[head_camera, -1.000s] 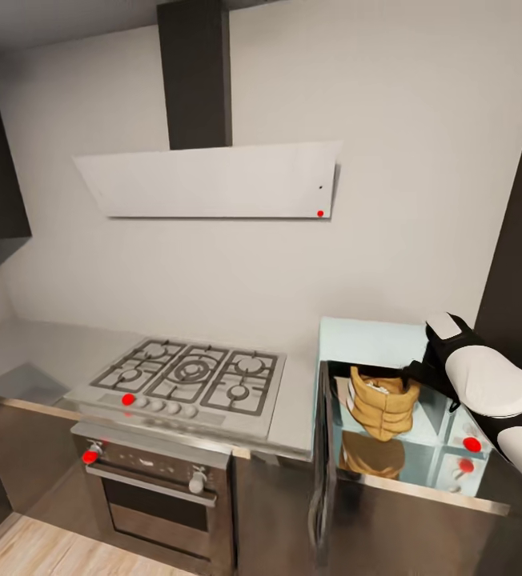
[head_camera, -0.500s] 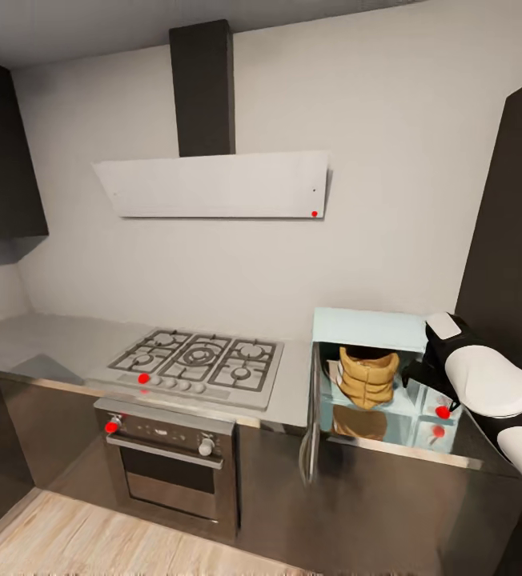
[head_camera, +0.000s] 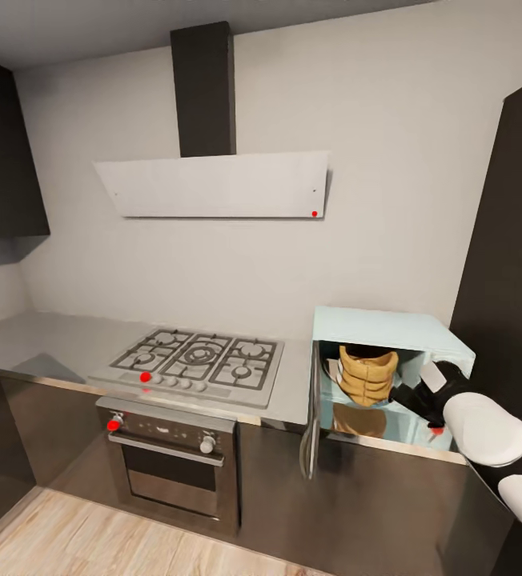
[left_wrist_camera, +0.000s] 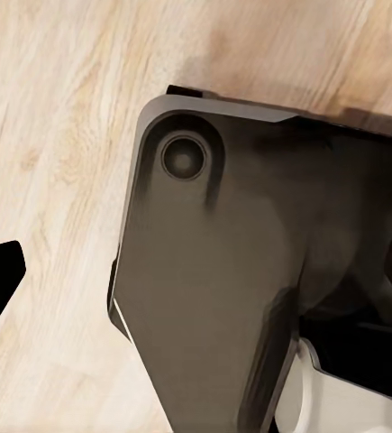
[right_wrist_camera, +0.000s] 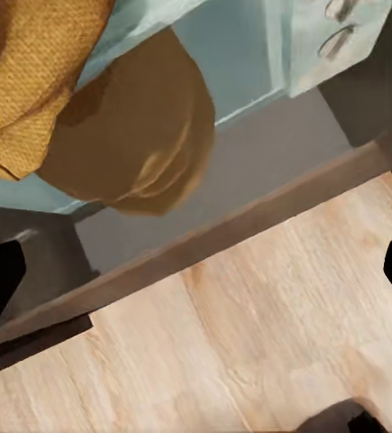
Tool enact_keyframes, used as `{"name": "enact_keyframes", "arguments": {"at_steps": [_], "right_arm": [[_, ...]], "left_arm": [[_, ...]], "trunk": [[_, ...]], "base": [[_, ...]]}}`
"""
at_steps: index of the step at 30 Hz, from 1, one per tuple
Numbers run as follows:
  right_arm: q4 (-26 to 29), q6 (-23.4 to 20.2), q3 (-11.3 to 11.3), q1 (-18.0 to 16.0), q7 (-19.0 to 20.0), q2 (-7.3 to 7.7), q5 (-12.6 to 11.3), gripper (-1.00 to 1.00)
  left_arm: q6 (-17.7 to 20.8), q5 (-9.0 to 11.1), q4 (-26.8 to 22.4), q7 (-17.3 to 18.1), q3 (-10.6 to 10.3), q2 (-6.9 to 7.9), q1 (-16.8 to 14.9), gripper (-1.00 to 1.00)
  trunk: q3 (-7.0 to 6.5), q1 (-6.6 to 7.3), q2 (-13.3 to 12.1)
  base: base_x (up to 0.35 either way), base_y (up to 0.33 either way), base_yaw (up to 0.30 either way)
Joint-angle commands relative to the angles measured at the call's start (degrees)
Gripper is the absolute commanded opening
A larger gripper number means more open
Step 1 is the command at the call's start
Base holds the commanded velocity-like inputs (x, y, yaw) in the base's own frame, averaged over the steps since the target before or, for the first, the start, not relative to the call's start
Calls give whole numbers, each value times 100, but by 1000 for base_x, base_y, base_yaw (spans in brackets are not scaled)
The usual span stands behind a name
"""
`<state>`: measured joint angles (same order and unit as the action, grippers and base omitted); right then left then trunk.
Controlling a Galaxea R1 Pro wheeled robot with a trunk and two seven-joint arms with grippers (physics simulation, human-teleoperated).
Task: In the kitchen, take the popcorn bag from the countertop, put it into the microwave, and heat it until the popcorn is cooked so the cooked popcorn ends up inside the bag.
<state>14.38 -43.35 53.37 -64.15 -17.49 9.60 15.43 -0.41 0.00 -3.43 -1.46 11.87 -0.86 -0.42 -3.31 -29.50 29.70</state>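
Grey countertop (head_camera: 69, 340), popcorn bag (head_camera: 367, 374) upright inside open microwave (head_camera: 389, 332); no legible writing; pincer spreads unclear.

The microwave (head_camera: 389, 330) stands on the grey worktop (head_camera: 53, 344), its door (head_camera: 313, 420) swung open toward the gas hob (head_camera: 199, 364). Inside the microwave sits the popcorn bag (head_camera: 367, 374), upright, its rolled rim up and its reflection on the glossy floor beneath it. The right gripper (head_camera: 409, 394) hangs at the microwave's open front, just beside the bag on the side away from the hob; whether its jaws are parted cannot be told. Under the hob is a built-in oven (head_camera: 169, 472). Above the hob hangs a white hood (head_camera: 213, 184).
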Motion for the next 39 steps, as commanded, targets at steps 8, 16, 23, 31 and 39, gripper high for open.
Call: {"name": "enact_keyframes", "arguments": {"at_steps": [8,16,23,31,39], "right_arm": [[3,1200,51,204,1271,-2,1342,100],[3,3244,46,647,2153,-2,2091,100],[-21,5182,51,1039,2927,-2,2229,100],[-22,6203,51,1217,3432,85,2244,100],[-159,6847,48,1338,4580,118,2351,100]], "left_arm": [[-7,0,0,-17,23,-11,2,100],[-7,0,0,-15,26,-9,-1,100],[-3,0,0,-13,17,-7,-1,100],[-3,0,0,-12,8,-2,0,100],[-3,0,0,-12,8,-1,0,100]], "trunk": [[2,-2,4],[16,-2,4],[78,-2,4],[92,-2,4],[92,-2,4]], "base": [[-263,0,0],[-317,0,0],[-27,0,0],[0,0,0],[0,0,0]]}}
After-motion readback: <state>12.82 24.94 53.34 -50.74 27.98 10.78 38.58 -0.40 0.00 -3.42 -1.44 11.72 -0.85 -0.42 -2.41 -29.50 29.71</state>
